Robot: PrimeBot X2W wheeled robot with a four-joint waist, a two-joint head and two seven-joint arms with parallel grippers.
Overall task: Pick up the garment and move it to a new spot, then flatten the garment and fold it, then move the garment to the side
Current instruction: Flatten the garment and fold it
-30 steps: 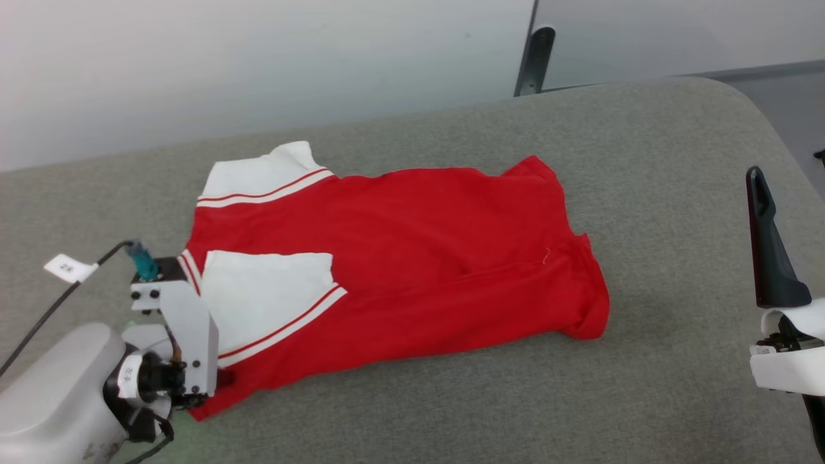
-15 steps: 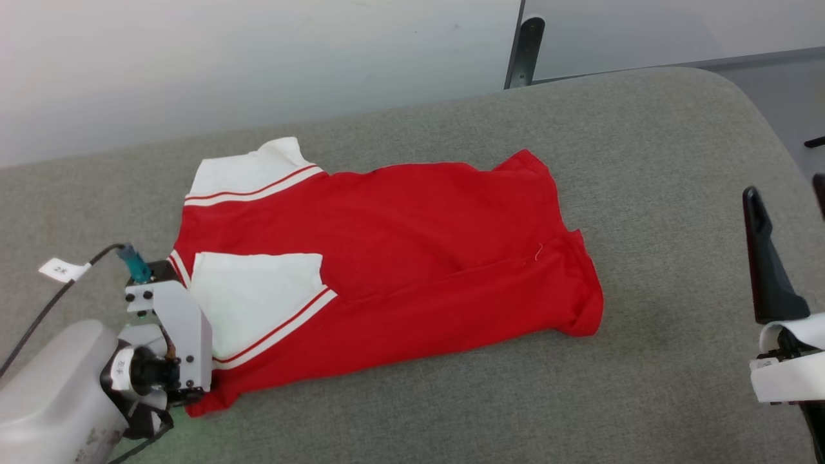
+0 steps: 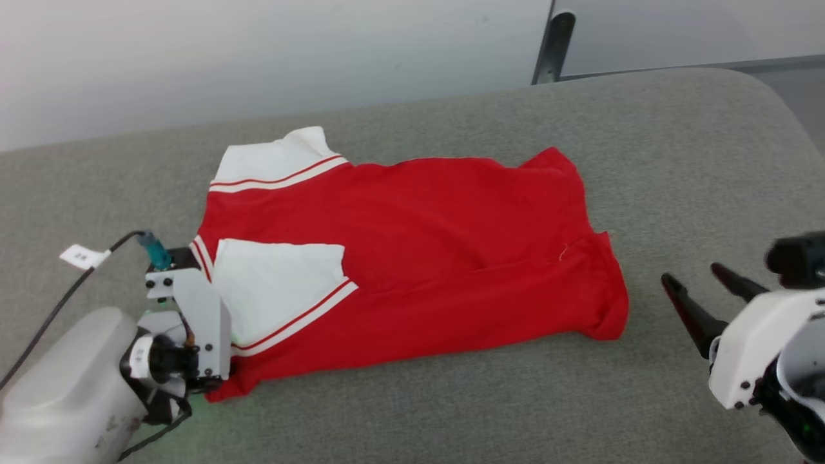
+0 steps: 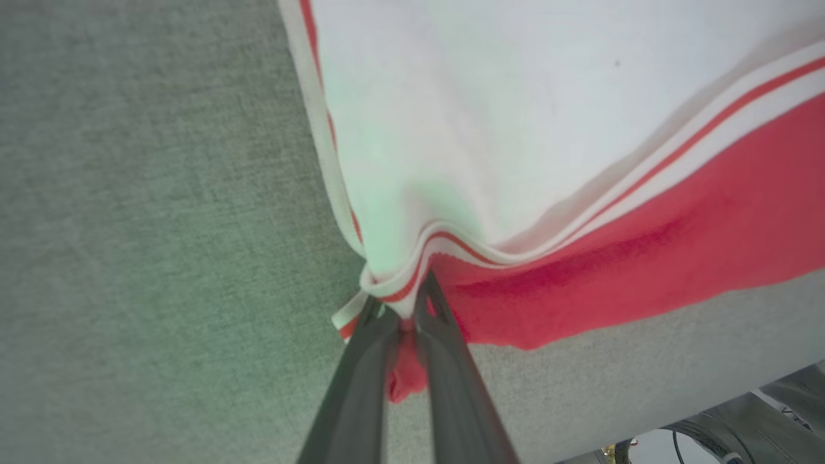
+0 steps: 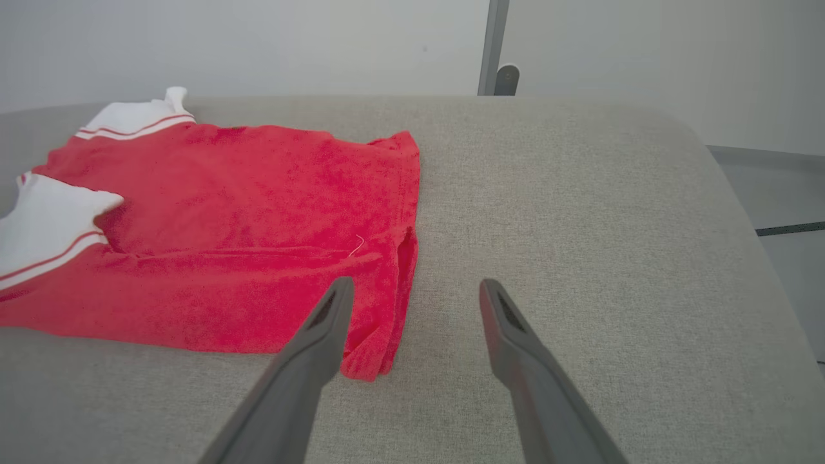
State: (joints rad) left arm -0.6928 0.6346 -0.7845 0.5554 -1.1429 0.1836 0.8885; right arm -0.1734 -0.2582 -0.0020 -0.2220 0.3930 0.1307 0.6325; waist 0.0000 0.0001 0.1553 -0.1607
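Observation:
The garment (image 3: 419,258) is a red shirt with white, red-striped sleeves, lying folded and flat on the grey table (image 3: 451,399). My left gripper (image 3: 213,383) sits at its near-left corner. In the left wrist view that gripper (image 4: 403,306) is shut on the garment (image 4: 548,129), pinching striped trim and red cloth at the corner. My right gripper (image 3: 689,274) hovers open to the right of the hem. In the right wrist view it (image 5: 417,283) points at the near hem corner of the garment (image 5: 225,212), its fingers wide apart and holding nothing.
A dark post (image 3: 554,45) stands behind the table's far edge against a pale wall. A black cable with a white tag (image 3: 80,256) runs to my left wrist. The table rounds off at the right (image 5: 722,193), with floor beyond.
My left gripper has closed on the garment's corner. My right gripper has tipped from upright to pointing left at the hem. The head view has shifted slightly.

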